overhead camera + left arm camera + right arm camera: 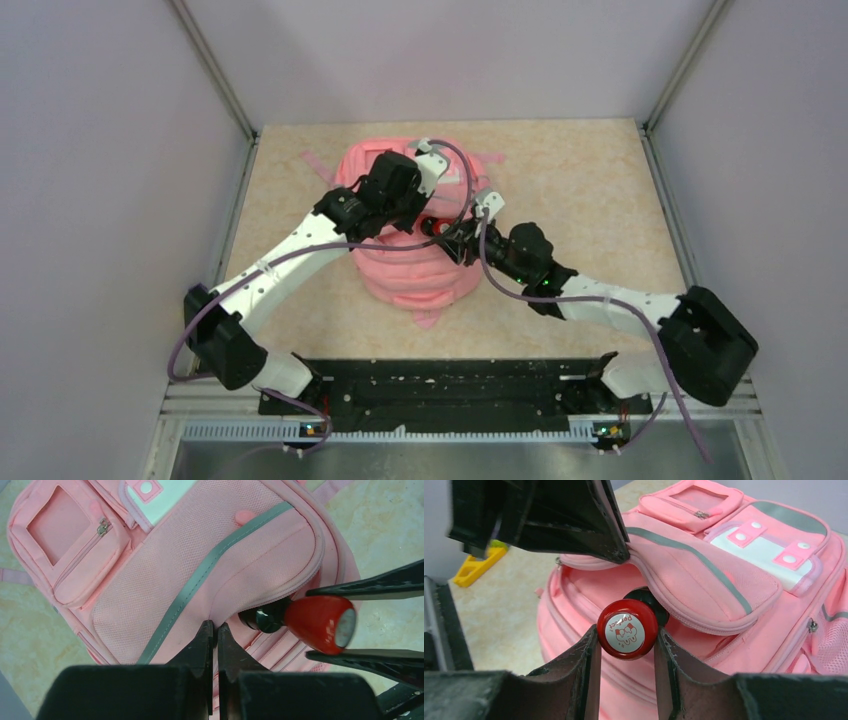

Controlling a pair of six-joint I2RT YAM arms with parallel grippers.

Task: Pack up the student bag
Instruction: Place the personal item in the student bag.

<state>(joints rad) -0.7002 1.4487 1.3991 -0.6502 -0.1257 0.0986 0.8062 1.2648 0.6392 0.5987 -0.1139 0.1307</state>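
- Right gripper (626, 639): jaws clamped on a red knob-ended item (627, 628) with a white sticker on its flat end. Its black neck (264, 619) pokes into the gap under the bag's lifted front panel.
- Left gripper (215, 626): fingers pinched tight on the piped edge of that front panel, holding it raised off the layer below.
- Student bag (415, 275): lies front-up around mid-table, under both grippers. A grey-green stripe (200, 582) runs across the raised panel.
- Further along the bag: a white-pink patch (769, 555) with snaps, then a small zipped window pocket (696, 502).
- Table (580, 190): beige, mottled.
- Yellow plastic piece (476, 565) on the table beyond the bag; cannot tell what it is.
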